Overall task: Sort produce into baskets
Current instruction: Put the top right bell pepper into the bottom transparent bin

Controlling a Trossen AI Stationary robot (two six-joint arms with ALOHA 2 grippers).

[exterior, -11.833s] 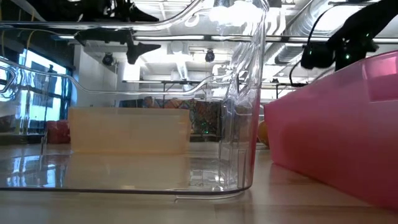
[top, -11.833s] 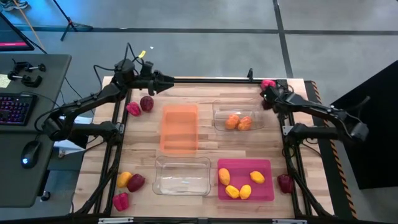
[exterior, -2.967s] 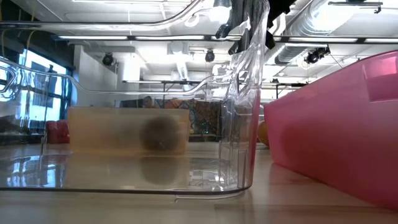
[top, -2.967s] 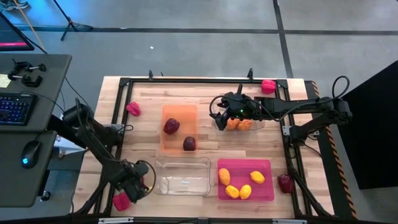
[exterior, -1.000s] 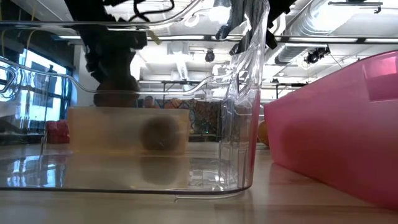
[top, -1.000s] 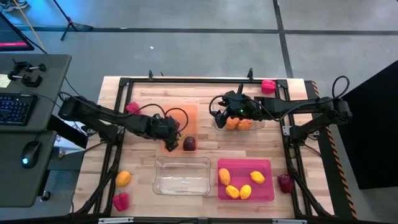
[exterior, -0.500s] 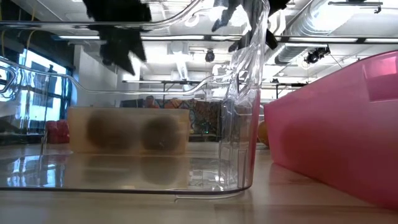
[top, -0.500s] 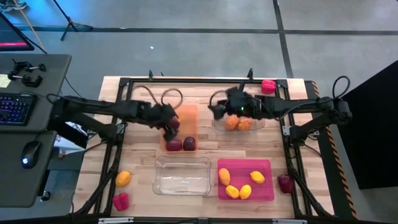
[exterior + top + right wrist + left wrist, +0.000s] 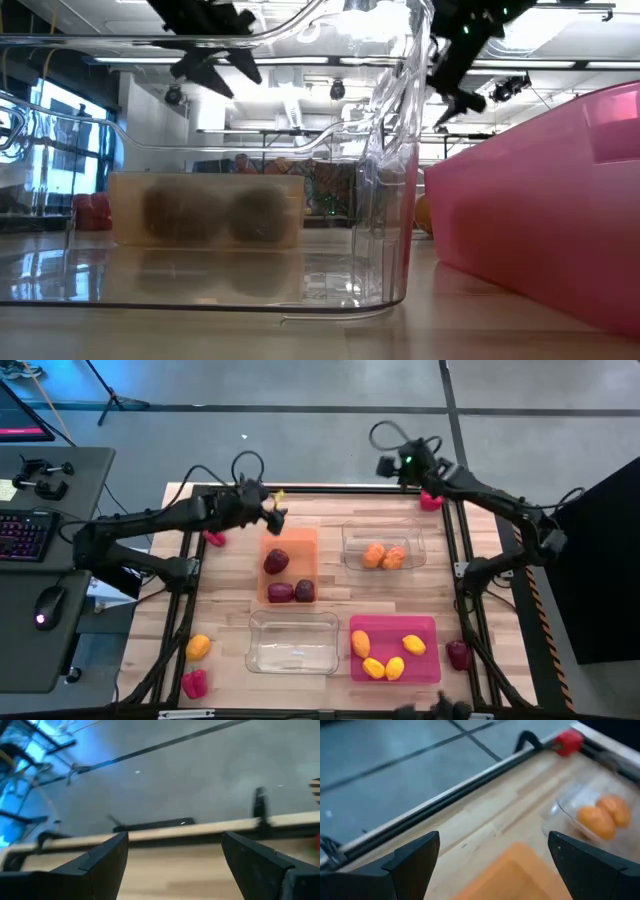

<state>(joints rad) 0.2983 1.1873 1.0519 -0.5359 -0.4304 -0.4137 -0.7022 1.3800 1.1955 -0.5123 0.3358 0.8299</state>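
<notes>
From above, the light wooden slatted table sits on a grey concrete floor, a dark desk with a keyboard and mouse off its left side. The translucent orange rectangular tray is our landmark: three dark maroon round fruits lie inside it. Right of it, a clear plastic tray holds two orange round fruits. Below the orange tray sits a second clear tray, and right of that the magenta-pink tray with four yellow lemons. Loose pieces: a red-pink pepper left of the orange tray, another pepper far right at the back rail, an orange fruit and a pepper down-left, a maroon fruit right of the pink tray. The left gripper hovers high up near the orange tray's back edge; the right gripper hangs beyond the table's back edge.

Table-level now: through the clear tray wall, two dark round shapes show inside the orange tray, with ceiling ducts and lights behind and both arms high overhead.

Left wrist: fingers spread wide, nothing between them, the orange tray's corner below.

Right wrist: fingers wide apart too, empty, over the table's back rail.
</notes>
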